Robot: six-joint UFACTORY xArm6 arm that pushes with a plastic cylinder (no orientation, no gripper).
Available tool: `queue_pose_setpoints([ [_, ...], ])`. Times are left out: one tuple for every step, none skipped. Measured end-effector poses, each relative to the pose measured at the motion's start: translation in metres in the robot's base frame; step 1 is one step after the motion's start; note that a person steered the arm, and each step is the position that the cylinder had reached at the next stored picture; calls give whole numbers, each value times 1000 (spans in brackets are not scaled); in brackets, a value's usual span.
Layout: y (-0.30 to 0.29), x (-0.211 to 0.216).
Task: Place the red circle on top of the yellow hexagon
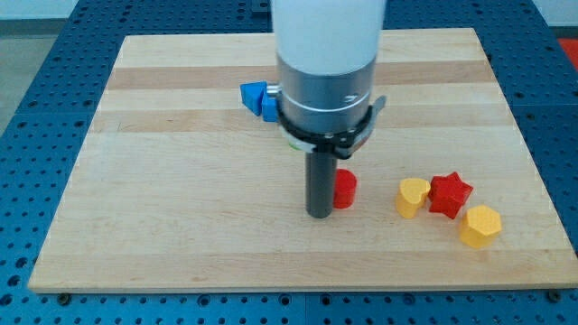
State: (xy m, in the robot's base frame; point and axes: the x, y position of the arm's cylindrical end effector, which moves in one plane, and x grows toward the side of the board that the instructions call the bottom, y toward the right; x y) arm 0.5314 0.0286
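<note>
My tip (319, 213): no jaws fitted; touching red circle (344, 189), its left side. Risk: toward the right edge, yellow heart (413, 197) and red star (450, 194) block the yellow hexagon (480, 226); collision likely.

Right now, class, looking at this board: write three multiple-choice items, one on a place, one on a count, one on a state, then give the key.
1. My tip is where, relative to the red circle?
A. At its left side
B. To its right
C. Far above it

2. How many yellow blocks show?
A. One
B. Two
C. Four

3. The red circle and yellow hexagon are
A. stacked
B. touching
C. apart

Key: A, the rod stands against the circle's left edge; B, the yellow heart and the hexagon; C, the heart and the red star lie between them.
</note>
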Motion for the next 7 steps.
queue_pose_setpoints([
  [26,-11],
  [50,-19],
  [40,-12],
  [7,9],
  [-1,0],
  [24,-47],
  [39,-55],
])
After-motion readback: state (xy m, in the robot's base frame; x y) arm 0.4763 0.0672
